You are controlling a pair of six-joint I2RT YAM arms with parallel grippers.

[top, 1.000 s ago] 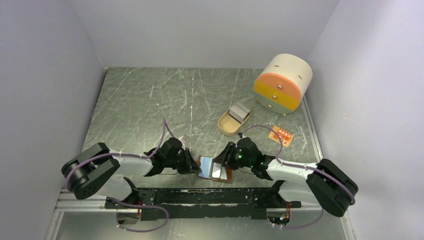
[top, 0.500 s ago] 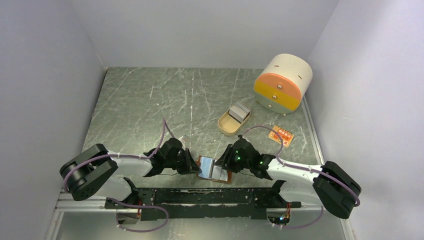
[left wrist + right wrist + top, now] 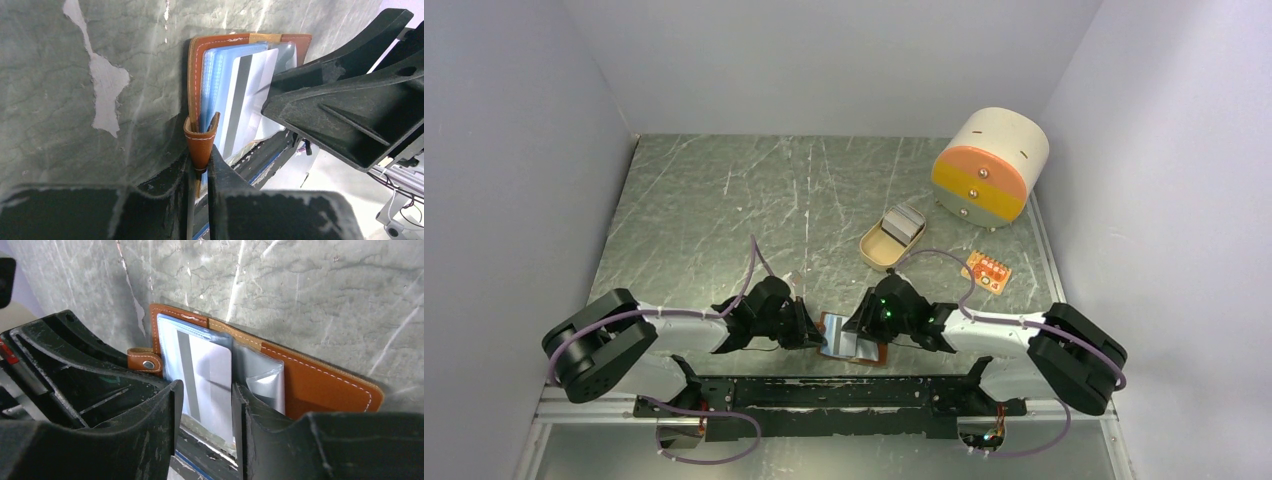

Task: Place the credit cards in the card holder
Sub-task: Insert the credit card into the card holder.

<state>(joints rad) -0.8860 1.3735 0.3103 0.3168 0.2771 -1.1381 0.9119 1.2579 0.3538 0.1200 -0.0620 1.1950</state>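
Left gripper (image 3: 201, 164) is pinched shut on the snap tab (image 3: 201, 142), pinning the card holder (image 3: 320, 385) open at the table's near edge. Right gripper (image 3: 207, 392) is part open at one credit card (image 3: 207, 367) over the blue sleeves.

Our worry: the card catches a sleeve lip and skews, or the tab slips.

Other credit cards (image 3: 904, 224) sit in the tan dish (image 3: 874, 252), well apart. The table is a scratched grey-green sheet (image 3: 724, 220), with pale walls (image 3: 524, 150) close around.

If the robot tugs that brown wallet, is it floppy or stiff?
Probably floppy: the strap curls where the left gripper pinches it. The wallet has wrinkled clear sleeves, likely soft. Lying flat, it shouldn't roll.
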